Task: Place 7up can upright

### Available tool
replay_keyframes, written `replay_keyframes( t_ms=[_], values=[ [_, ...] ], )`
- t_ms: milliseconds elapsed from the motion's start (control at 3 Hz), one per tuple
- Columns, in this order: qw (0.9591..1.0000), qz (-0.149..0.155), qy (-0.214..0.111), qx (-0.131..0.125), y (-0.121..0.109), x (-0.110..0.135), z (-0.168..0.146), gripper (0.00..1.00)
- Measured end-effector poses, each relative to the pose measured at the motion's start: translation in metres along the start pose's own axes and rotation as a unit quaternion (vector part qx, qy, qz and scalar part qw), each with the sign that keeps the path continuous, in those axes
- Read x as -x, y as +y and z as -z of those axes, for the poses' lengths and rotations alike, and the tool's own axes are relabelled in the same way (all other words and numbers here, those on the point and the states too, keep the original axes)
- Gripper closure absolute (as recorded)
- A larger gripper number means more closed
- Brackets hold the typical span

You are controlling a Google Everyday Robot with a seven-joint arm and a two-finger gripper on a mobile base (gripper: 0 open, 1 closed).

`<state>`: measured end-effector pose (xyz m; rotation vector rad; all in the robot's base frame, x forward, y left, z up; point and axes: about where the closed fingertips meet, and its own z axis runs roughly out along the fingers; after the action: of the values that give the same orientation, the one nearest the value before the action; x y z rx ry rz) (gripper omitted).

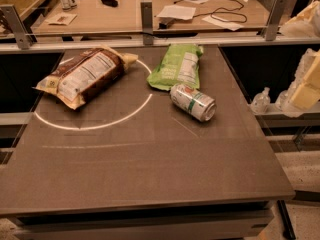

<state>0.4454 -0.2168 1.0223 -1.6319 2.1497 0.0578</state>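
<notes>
Camera view takes in the dark table [150, 164], and here's the count: one 7up can [192, 102], two snack bags, one white ring [100, 126] marked on the surface. The can is down on its side, right of the table's middle, with one round end facing near and right. It lies just on the near side of the green bag [177, 66]; whether the two touch is hard to call. The brown bag [85, 76] lies flat at far left, across the ring's far-left arc. The green one sits just outside the ring, at far centre.

Over to the arm: only pale, cream-coloured pieces show at the right edge, off the table and well apart from the can. That's the gripper [306, 91], cut off by the frame. It is spread wide open. Nothing is seen in its grasp.

One small clear bottle [260, 102] stands on a ledge right of the table, just left of the gripper. Beyond the rail, a far desk [125, 14] holds loose papers and one black cable [225, 9]; the small dark items at its far left are too blurred to name.
</notes>
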Motion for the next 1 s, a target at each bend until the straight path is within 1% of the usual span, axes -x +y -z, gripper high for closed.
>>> replay_keyframes(
  t_ms=[333,667,1000],
  values=[
    [1.0000,0.000,0.000,0.000,0.000,0.000,0.000,0.00],
    [0.9999,-0.010,0.006,0.003,-0.001,0.003,0.000,0.00],
    [0.9987,-0.042,0.013,0.026,-0.002,0.008,-0.014,0.00]
  ],
)
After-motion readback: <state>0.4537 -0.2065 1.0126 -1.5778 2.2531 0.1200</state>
